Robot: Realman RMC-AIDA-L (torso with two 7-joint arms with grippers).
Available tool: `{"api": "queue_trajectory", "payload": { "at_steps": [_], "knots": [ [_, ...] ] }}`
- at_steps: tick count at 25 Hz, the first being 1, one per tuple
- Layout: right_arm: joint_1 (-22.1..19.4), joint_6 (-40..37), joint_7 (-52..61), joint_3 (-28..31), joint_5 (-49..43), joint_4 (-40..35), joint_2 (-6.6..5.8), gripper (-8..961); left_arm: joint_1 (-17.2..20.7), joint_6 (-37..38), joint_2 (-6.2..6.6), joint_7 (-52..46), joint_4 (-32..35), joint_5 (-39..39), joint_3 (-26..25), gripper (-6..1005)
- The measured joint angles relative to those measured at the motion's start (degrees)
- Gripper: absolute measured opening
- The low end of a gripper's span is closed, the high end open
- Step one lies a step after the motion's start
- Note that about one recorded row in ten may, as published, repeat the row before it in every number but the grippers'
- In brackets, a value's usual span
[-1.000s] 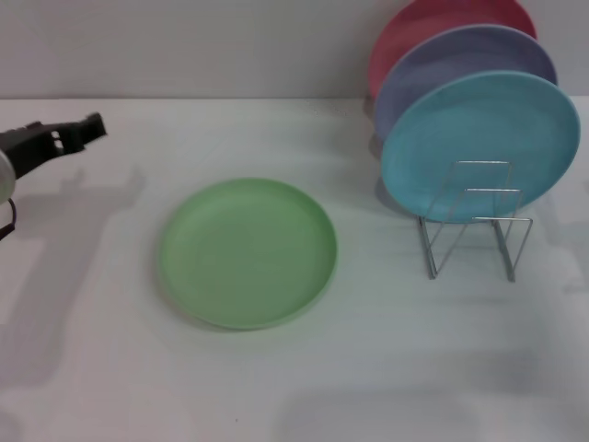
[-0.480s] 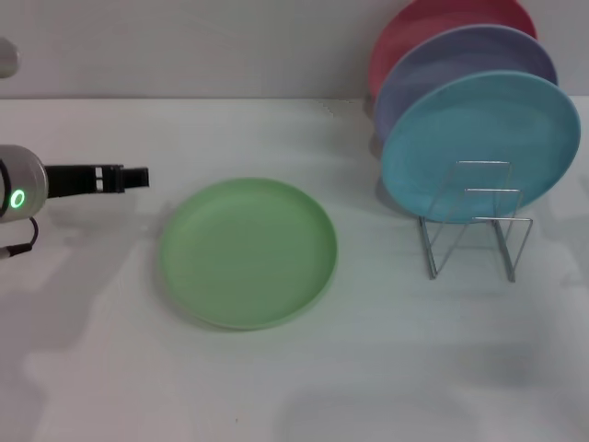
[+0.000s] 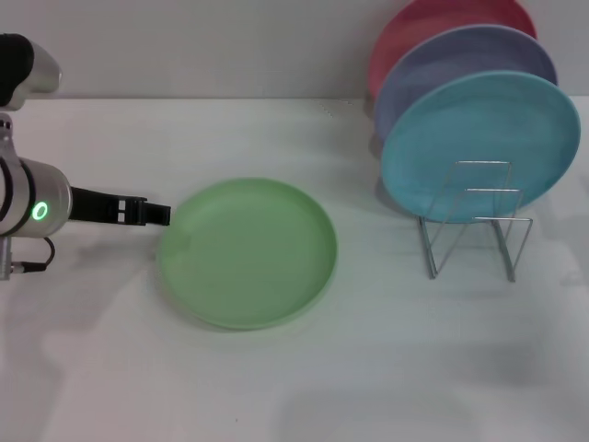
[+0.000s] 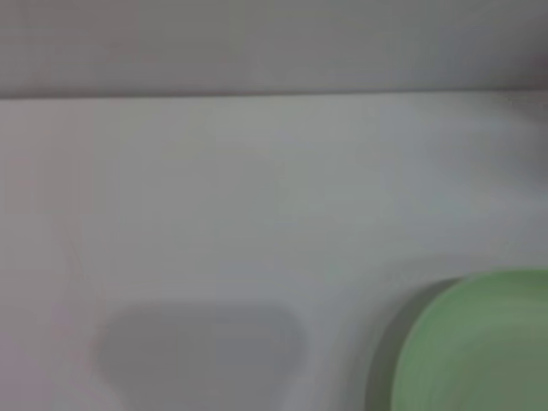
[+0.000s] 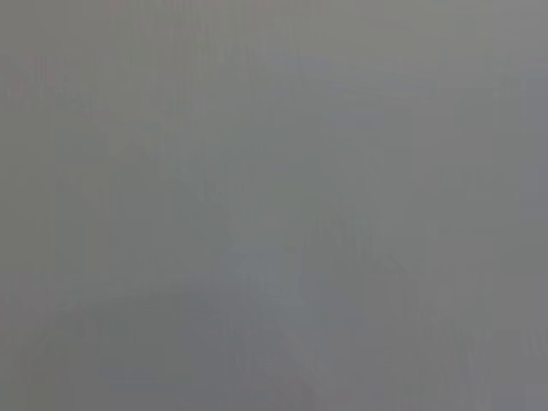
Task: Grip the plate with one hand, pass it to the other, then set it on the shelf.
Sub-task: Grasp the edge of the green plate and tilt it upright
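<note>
The light green plate (image 3: 247, 252) lies flat on the white table, left of centre in the head view. My left gripper (image 3: 158, 215) reaches in from the left, its black tip right at the plate's left rim. In the left wrist view a piece of the plate's rim (image 4: 479, 351) shows low in the picture. The silver wire shelf (image 3: 474, 221) stands at the right with other plates in it. My right gripper shows in no view.
A light blue plate (image 3: 480, 138), a lavender plate (image 3: 465, 64) and a pink plate (image 3: 433, 23) stand upright in the rack, one behind the other. Two front wire loops of the rack hold nothing. The white table (image 3: 294, 387) runs on toward me.
My left gripper has swung down and to the right, from the far left edge to the green plate's left rim. The plate and the rack have not moved.
</note>
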Motion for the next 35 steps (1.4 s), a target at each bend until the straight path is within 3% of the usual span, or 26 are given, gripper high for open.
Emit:
{"api": "queue_trajectory", "payload": {
  "at_steps": [10, 35],
  "knots": [
    [-0.2, 0.0, 0.1, 0.0, 0.0, 0.0, 0.00, 689, -4.3, -0.7, -0.50, -1.1, 8.2, 0.0, 0.2, 823],
    [0.3, 0.0, 0.2, 0.0, 0.0, 0.2, 0.00, 688, -7.2, 0.2, -0.53, -1.0, 13.9, -2.2, 1.3, 797]
  ]
}}
